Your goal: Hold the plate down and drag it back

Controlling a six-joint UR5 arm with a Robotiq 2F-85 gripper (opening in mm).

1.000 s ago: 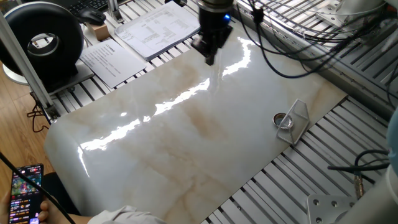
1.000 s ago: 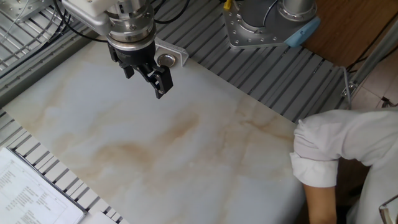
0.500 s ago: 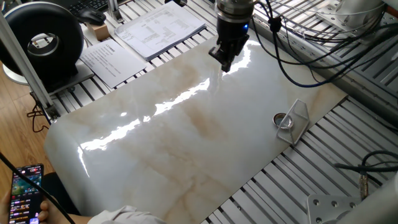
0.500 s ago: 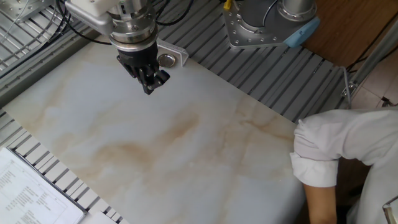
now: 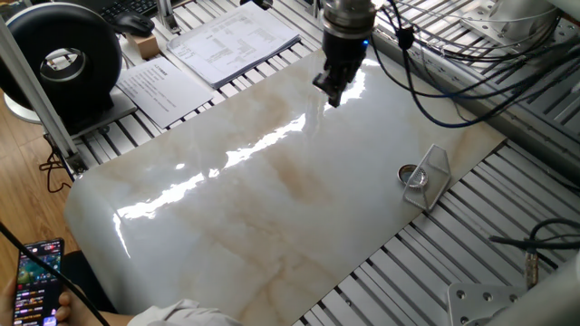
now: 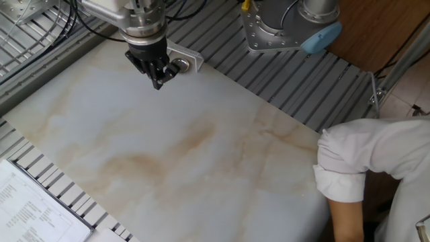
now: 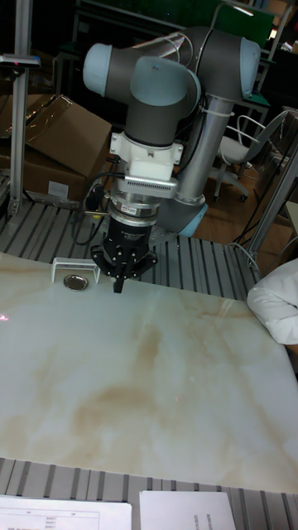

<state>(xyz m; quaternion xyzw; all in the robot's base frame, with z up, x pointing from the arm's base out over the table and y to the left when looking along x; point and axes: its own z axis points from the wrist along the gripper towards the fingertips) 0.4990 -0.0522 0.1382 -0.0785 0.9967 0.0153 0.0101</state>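
Note:
The plate (image 5: 413, 175) is a small shiny silver disc lying at the slab's edge, cupped by a clear angular plastic piece (image 5: 435, 174). The other fixed view shows the plate (image 6: 180, 65) just beyond my gripper (image 6: 158, 82). In the tall view the plate (image 7: 75, 282) lies left of the gripper (image 7: 118, 286). My gripper (image 5: 333, 92) hangs over the marble-patterned slab (image 5: 272, 199), apart from the plate. Its fingers are pressed together into one point with nothing between them.
Printed papers (image 5: 231, 41) and a black round device (image 5: 63, 59) lie beyond the slab's far corner. A person's white-sleeved arm (image 6: 363, 161) rests at the slab's edge. The robot base (image 6: 282, 27) and cables (image 5: 453, 81) stand near the plate's side.
The gripper has shifted a little toward the plate's side and come down slightly, ending close beside the plate. The plate and plastic piece have not moved.

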